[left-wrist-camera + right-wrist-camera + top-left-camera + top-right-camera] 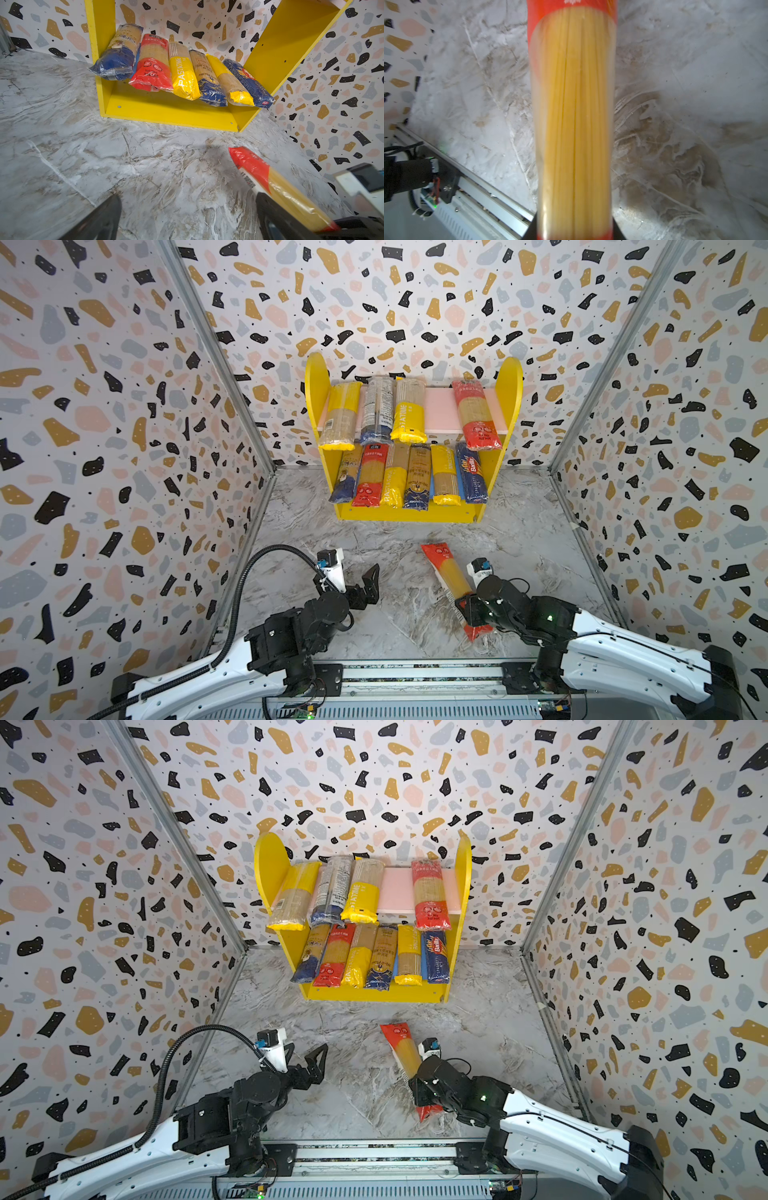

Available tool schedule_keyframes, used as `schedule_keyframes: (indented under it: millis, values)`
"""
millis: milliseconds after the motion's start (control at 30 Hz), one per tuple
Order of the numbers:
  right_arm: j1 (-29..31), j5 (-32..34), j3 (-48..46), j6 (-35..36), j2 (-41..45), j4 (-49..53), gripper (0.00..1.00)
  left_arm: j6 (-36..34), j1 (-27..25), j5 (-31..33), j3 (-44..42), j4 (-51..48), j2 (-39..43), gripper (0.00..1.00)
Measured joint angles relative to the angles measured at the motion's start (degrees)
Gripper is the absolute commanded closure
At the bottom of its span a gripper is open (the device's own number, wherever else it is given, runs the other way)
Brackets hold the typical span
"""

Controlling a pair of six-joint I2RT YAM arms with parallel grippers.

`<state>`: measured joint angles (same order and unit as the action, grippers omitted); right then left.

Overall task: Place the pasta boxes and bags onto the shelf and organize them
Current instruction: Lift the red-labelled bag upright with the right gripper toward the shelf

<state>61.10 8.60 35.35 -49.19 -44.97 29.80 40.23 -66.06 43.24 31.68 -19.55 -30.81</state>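
A clear spaghetti bag with red ends (445, 572) (400, 1050) (291, 195) (574, 124) lies slanted over the marble table, its far end toward the shelf. My right gripper (467, 609) (420, 1090) (574, 230) is shut on it near its front end. The front end of the bag is off the table. My left gripper (370, 585) (316, 1065) (188, 199) hangs open and empty to the left of the bag. The shelf (316, 381) (266, 861) (166, 110) stands at the back wall. Several pasta bags lie on its pink upper board (440, 406) (397, 886), and several more on the lower tier.
Terrazzo-patterned walls (124, 427) close the left, right and back sides. A metal rail (415, 674) runs along the table's front edge. On the pink board a bare gap lies between the yellow bag (409, 414) and the red bag (476, 414).
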Motion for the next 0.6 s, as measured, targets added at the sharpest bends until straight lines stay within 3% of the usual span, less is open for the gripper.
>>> schedule_keyframes:
  millis: [300, 600]
  values:
    - [0.4, 4.3, 15.0, 6.3, 4.8, 9.4, 0.79, -0.7, 0.0, 1.4, 5.7, -0.7, -5.7, 0.01]
    - [0.4, 7.3, 34.9, 17.8, -3.6, 12.5, 0.79, -1.2, 0.0, 2.7, 9.5, -2.5, -6.0, 0.01]
